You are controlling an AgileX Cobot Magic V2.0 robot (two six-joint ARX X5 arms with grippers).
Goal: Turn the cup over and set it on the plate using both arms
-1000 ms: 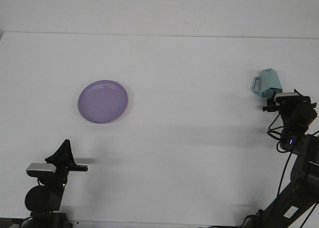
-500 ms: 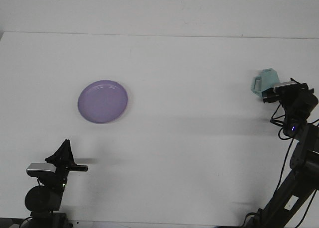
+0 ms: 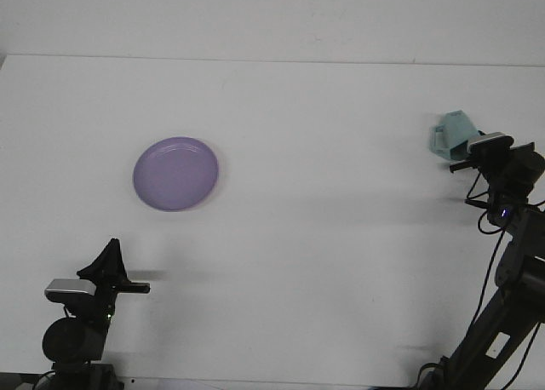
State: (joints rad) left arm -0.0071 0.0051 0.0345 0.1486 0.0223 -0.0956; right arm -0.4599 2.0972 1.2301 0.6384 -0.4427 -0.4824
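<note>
Two things matter most at this moment: the pale teal cup (image 3: 450, 134) sits at the far right of the white worktop (image 3: 324, 237), lying tilted rather than upright, and the right tool (image 3: 467, 162) is right up against its near side, though whether its fingers are apart, together or clamped on the cup cannot be told from this view, since the arm's camera housing hides them. The purple plate (image 3: 175, 173) lies well apart from the cup, over on the left half of the worktop, with nothing on it. The left tool (image 3: 134, 286) rests low at the near left, apparently together on nothing, well away from both cup and plate. The main risk, as I judge it, is a poor grip on a light, tipped cup: a pinch on the thin rim or the handle side could let it rotate or slip during the lift. Because the cup is lying tilted, a nudge instead of a grasp could push it away. The long carry and a handover between arms add another chance to drop it
</note>
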